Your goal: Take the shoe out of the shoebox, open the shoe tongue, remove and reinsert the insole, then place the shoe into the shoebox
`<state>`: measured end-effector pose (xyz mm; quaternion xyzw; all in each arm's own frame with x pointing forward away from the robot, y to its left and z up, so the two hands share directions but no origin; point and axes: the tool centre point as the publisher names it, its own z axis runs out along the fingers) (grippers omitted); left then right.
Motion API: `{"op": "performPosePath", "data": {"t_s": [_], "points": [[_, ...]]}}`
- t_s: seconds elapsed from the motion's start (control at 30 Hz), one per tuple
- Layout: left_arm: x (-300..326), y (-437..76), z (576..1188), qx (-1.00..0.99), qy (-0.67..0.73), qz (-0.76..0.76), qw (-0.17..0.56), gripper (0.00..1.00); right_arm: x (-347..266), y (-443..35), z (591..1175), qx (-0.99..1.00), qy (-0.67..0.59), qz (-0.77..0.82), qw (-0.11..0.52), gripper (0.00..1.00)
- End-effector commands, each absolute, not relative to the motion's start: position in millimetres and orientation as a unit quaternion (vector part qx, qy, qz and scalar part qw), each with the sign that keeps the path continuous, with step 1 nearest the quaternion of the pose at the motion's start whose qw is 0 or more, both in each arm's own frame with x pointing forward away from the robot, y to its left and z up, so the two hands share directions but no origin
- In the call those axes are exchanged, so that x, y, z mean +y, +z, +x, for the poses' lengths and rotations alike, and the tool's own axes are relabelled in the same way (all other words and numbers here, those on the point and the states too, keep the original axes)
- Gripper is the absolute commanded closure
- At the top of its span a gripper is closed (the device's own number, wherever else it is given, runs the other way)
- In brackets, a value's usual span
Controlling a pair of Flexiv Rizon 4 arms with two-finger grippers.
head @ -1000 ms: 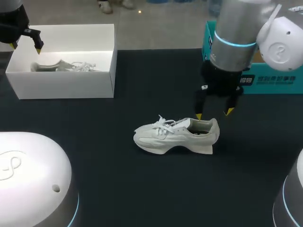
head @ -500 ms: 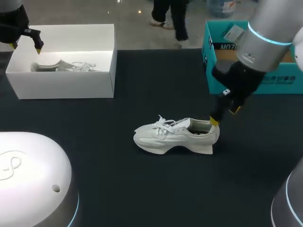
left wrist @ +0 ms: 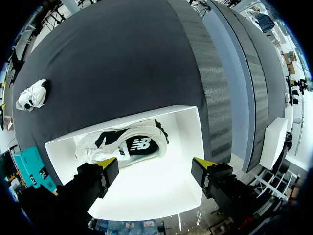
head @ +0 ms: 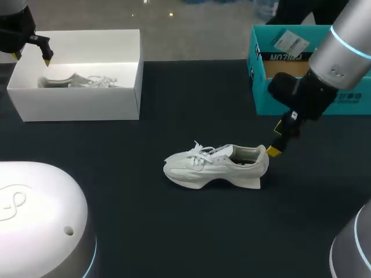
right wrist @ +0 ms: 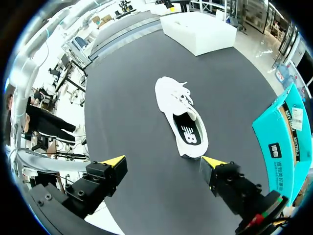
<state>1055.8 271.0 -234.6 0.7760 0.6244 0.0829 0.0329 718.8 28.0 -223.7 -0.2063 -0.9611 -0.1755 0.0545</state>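
The right gripper (right wrist: 164, 161) is hanging with its fingers spread wide and nothing between them, tilted over the heel end of the white sneaker (right wrist: 182, 117). In the head view both yellow tips of this gripper (head: 275, 149) are showing. It is over the heel collar, and whether it is touching cannot be told. The sneaker (head: 214, 167) is lying upright on its sole near the middle of the table (head: 174, 231), toe pointing toward the left arm's side, out of the shoebox (head: 81, 104).

The step in hand is probably opening the tongue. To do it well, one finger should be going inside the collar and the other outside, pinning the heel without crushing it. The laces (right wrist: 180, 92) are looking loose, so the tongue should be lifting freely, and the dark insole (right wrist: 189, 133) is already showing through the mouth. The shoe is light and may be sliding on the dark cloth if pushed from the heel alone.

The left gripper (left wrist: 156, 162) is hovering, fingers apart and empty, over the shoebox (left wrist: 195, 122), where a second sneaker (left wrist: 122, 144) is lying. A teal cardboard box (head: 272, 87) is standing close behind the right arm, so its elbow room there is tight. The shoebox is sitting well apart from the sneaker.
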Motion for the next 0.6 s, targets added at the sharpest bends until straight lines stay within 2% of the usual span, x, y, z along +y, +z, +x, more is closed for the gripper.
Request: {"op": "performPosePath", "data": {"t_s": [0.03, 0.3, 0.43, 0.6], "points": [[272, -234, 1056, 0.624, 0.083, 0.776, 0.032, 0.0, 30, -223, 713, -0.961, -0.207, -0.185, 0.018, 0.0], [272, -234, 1056, 0.624, 0.083, 0.776, 0.032, 0.0, 31, -239, 714, -0.939, -0.268, -0.21, -0.041, 0.0], [272, -234, 1056, 0.624, 0.083, 0.776, 0.032, 0.0, 26, -247, 714, -0.923, -0.252, -0.292, -0.015, 0.0], [272, -234, 1056, 0.624, 0.083, 0.776, 0.032, 0.0, 26, -247, 714, -0.923, -0.252, -0.292, -0.015, 0.0]]}}
